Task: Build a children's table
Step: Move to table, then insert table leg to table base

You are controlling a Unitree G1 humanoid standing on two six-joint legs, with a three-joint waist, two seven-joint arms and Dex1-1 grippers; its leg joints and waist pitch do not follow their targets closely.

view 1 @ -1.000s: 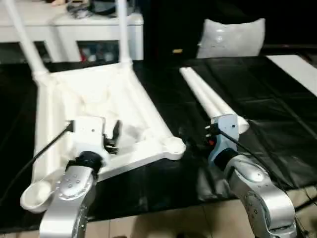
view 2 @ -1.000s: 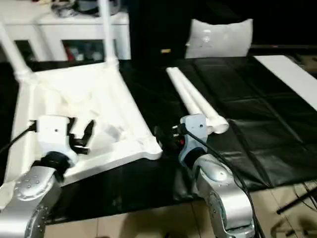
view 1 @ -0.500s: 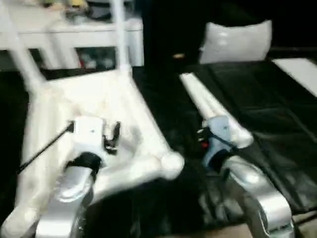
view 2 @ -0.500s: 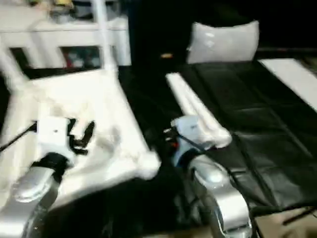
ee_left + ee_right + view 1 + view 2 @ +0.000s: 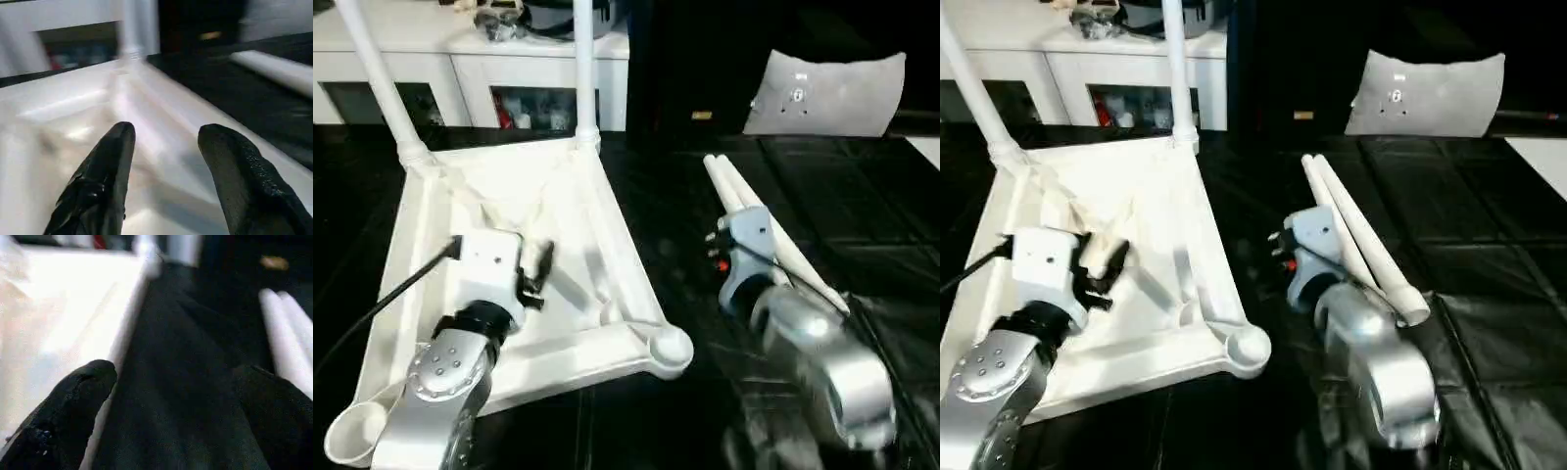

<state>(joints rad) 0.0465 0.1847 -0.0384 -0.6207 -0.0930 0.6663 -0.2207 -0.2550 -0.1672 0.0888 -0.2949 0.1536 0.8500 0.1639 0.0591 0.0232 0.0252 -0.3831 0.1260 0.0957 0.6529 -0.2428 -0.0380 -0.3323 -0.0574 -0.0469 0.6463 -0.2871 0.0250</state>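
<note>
1. Children's table top lies upside down, ribbed underside up, on the left half of the black-covered worktop, turned at an angle to the worktop's edges.
2. Two white legs already stand upright in its far corner sockets: far-left leg, far-right leg.
3. Near-right corner socket is open with nothing in it; near-left socket likewise, right at the near edge of the worktop.
4. Two loose legs lie side by side, touching, on the black cover right of the top, running from the far middle toward the near right.
5. Left gripper hovers over the underside of the top, inside its frame, toward the near-left part; fingers apart about halfway, nothing between them. Contact with the plastic: cannot tell.
6. Right gripper sits over the bare black strip between the top's right rim and the loose legs; fingers spread wide, gripping nothing.
7. In the head views the right wrist housing is just beside the middle of the loose legs and partly covers them.
8. Grey pillow-like bag at the far edge of the worktop, right of centre.
9. White cabinet stands behind the worktop on the far left, clutter on its surface.
10. Flat white panel lies at the right edge of the worktop, well apart from the legs.
</note>
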